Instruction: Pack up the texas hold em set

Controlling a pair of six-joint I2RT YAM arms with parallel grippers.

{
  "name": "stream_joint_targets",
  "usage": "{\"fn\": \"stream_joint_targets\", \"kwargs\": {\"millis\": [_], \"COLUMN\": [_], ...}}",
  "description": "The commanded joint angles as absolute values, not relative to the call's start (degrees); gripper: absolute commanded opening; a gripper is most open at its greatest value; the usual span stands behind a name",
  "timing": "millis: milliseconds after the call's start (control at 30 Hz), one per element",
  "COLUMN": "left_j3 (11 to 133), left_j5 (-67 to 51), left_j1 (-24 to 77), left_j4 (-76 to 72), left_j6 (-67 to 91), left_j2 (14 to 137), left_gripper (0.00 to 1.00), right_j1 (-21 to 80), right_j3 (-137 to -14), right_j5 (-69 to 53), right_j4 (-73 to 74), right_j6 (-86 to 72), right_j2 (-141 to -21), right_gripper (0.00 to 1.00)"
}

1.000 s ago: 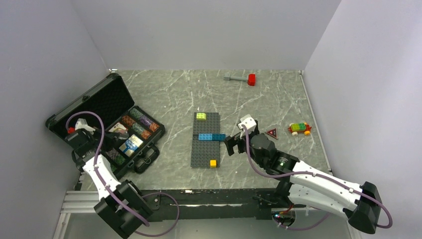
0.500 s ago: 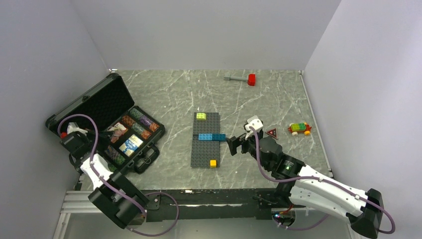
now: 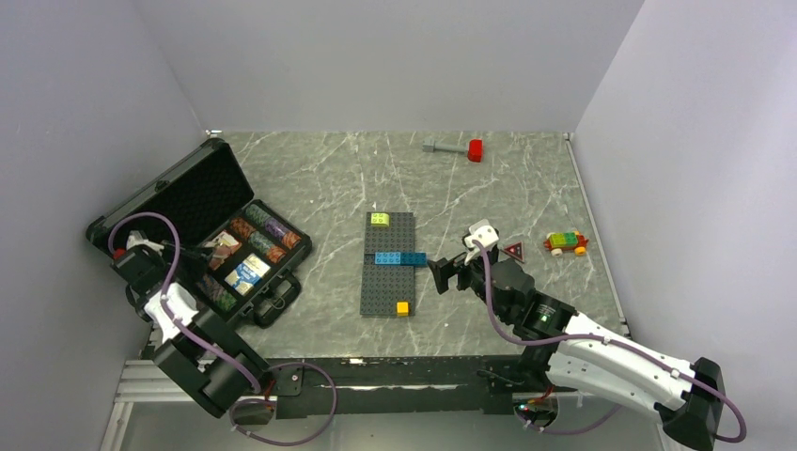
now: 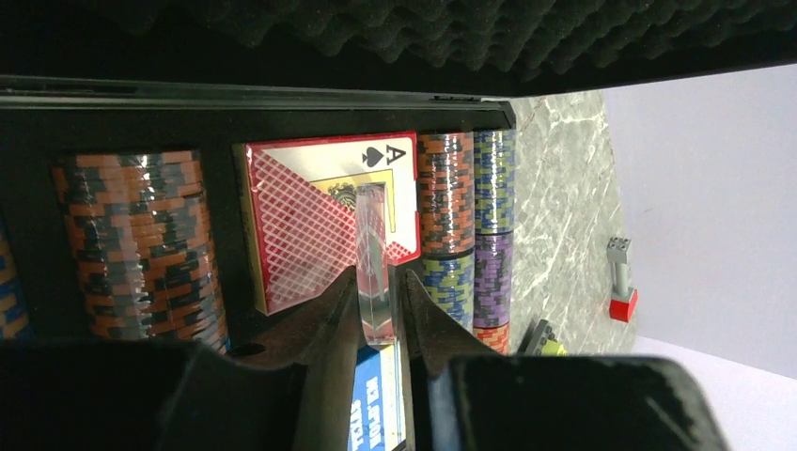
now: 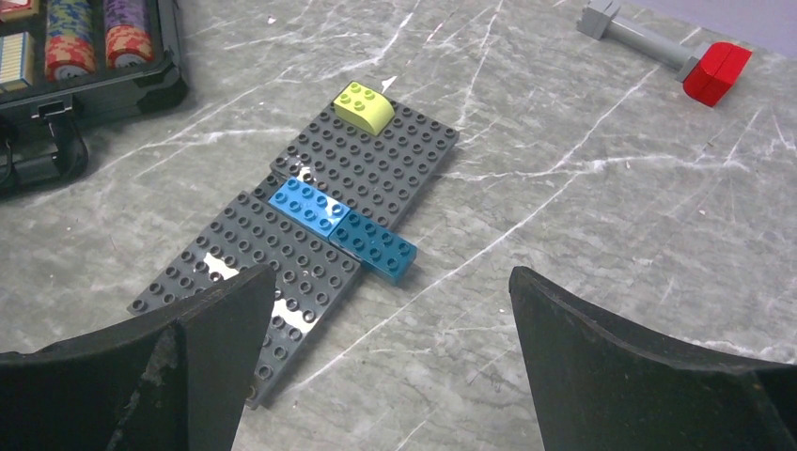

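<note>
Open case (image 3: 179,193) mostly packed; L gripper (image 4: 376,310) pinches clear button (image 4: 374,249) over it, R gripper (image 5: 390,305) wide open, empty; triangle button (image 3: 513,251) not yet in.

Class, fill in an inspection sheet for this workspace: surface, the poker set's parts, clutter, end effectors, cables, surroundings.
Surface: grey veined table.
Job's things: black case open at left, holding chips, pink card pack and blue-white card pack; red triangle button out on the table.
Clutter: brick baseplate, hammer, small brick car.
End effectors: left end effector shut on a thin clear piece by the case; right end effector open, empty, beside the baseplate.
Cables: purple cable along each arm.
Surroundings: plain grey walls.
</note>
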State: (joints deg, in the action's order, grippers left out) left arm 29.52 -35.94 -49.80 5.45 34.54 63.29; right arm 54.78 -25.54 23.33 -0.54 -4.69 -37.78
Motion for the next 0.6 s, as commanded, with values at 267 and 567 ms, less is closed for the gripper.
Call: {"fn": "stream_joint_targets", "kwargs": {"millis": [267,567], "left_j3": [33.72,34.95], "left_j5": [-36.64,-34.25], "left_j1": [-50.1,-50.1], "left_j4": [5.27,7.91], "left_j6": [32.93,31.7], "left_j2": [68.76,68.67], "left_gripper": [0.29,0.43], "right_j1": [54.67,54.67], "right_j3": [-25.4,-25.19], "right_j5": [24.28,24.35], "right_j4": [-3.52,-3.78], "right_j6": [-4.31,-4.35], "right_j2": [-37.06,-37.12], "right_gripper": [1.0,1.0]}}
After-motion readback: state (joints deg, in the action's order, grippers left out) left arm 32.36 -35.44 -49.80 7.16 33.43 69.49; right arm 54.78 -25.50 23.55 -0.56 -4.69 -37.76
